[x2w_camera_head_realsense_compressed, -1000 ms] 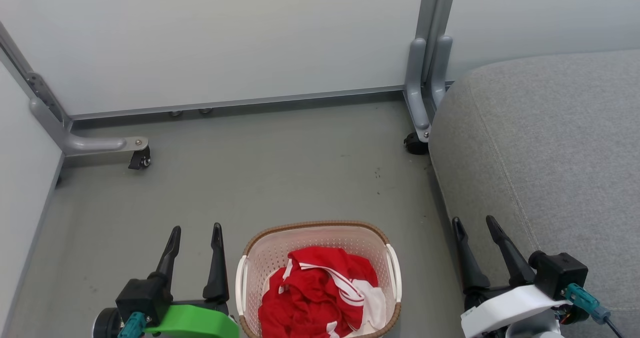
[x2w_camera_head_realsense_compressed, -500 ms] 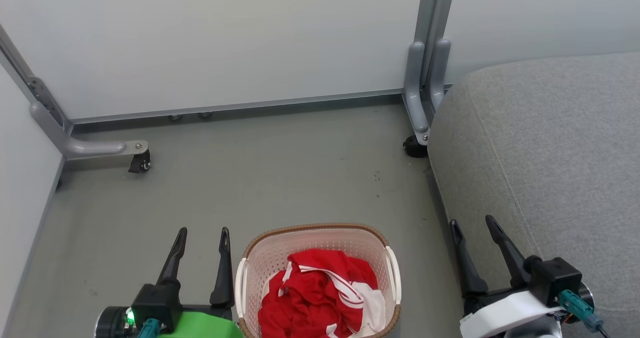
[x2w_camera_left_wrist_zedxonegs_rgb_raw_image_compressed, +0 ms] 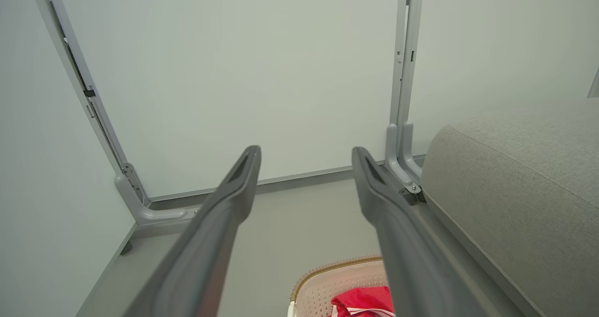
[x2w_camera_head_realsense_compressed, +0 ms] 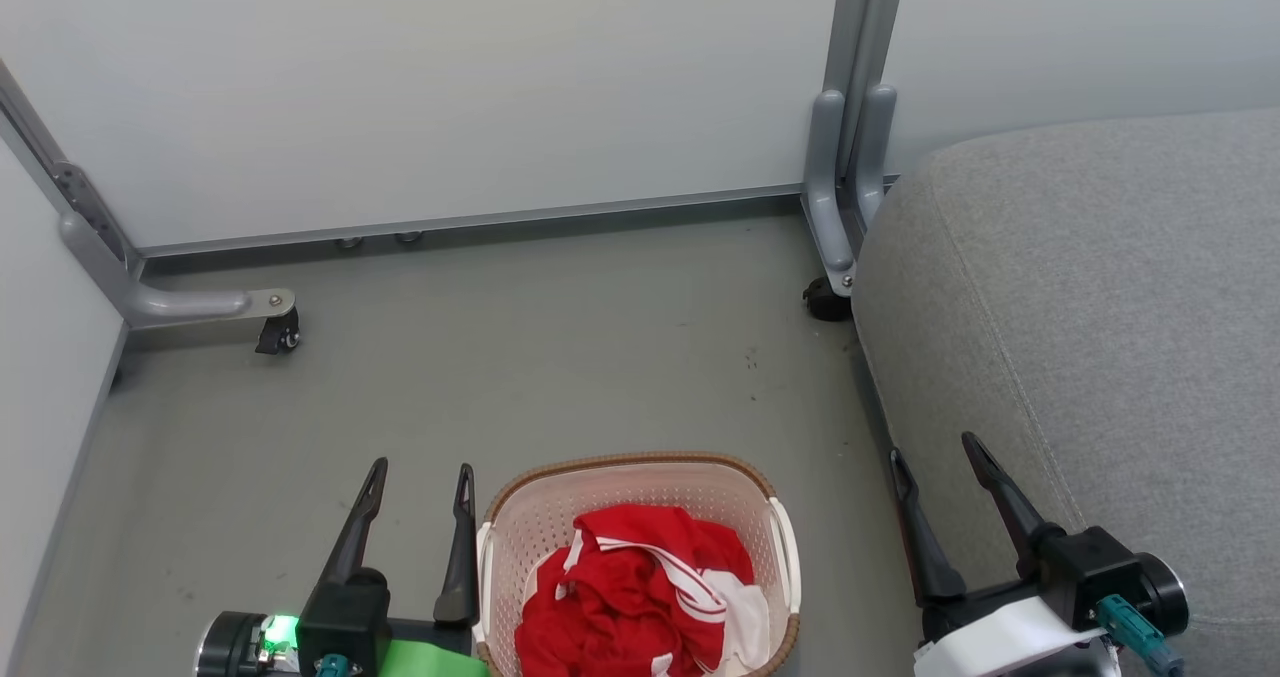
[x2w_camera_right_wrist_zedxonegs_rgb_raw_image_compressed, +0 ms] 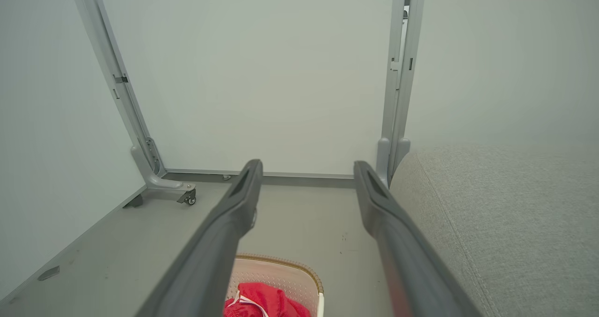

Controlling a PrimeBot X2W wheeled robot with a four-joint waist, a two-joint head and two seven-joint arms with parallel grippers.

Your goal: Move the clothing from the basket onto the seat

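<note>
The red clothing [x2w_camera_head_realsense_compressed: 635, 597] with white stripes lies crumpled inside the cream basket [x2w_camera_head_realsense_compressed: 640, 467], which stands on the floor at the head view's bottom centre. My left gripper [x2w_camera_head_realsense_compressed: 420, 475] is open just left of the basket, fingers empty. My right gripper [x2w_camera_head_realsense_compressed: 935, 449] is open to the basket's right, at the near edge of the grey seat [x2w_camera_head_realsense_compressed: 1090, 307]. The left wrist view has the basket [x2w_camera_left_wrist_zedxonegs_rgb_raw_image_compressed: 341, 272] and the clothing [x2w_camera_left_wrist_zedxonegs_rgb_raw_image_compressed: 362, 300] low between my fingers, with the seat [x2w_camera_left_wrist_zedxonegs_rgb_raw_image_compressed: 519, 181] at the right. In the right wrist view the basket [x2w_camera_right_wrist_zedxonegs_rgb_raw_image_compressed: 281, 265] holds the clothing [x2w_camera_right_wrist_zedxonegs_rgb_raw_image_compressed: 262, 303], beside the seat [x2w_camera_right_wrist_zedxonegs_rgb_raw_image_compressed: 491, 214].
Pale partition panels close off the back and left. Their grey metal feet with castors stand on the grey floor at the left [x2w_camera_head_realsense_compressed: 270, 322] and beside the seat's far corner [x2w_camera_head_realsense_compressed: 830, 287]. Open floor [x2w_camera_head_realsense_compressed: 560, 347] lies beyond the basket.
The head view has shifted slightly. My left gripper has moved right, closer to the basket, and both grippers sit a little lower in the picture. The clothing and basket lie as before.
</note>
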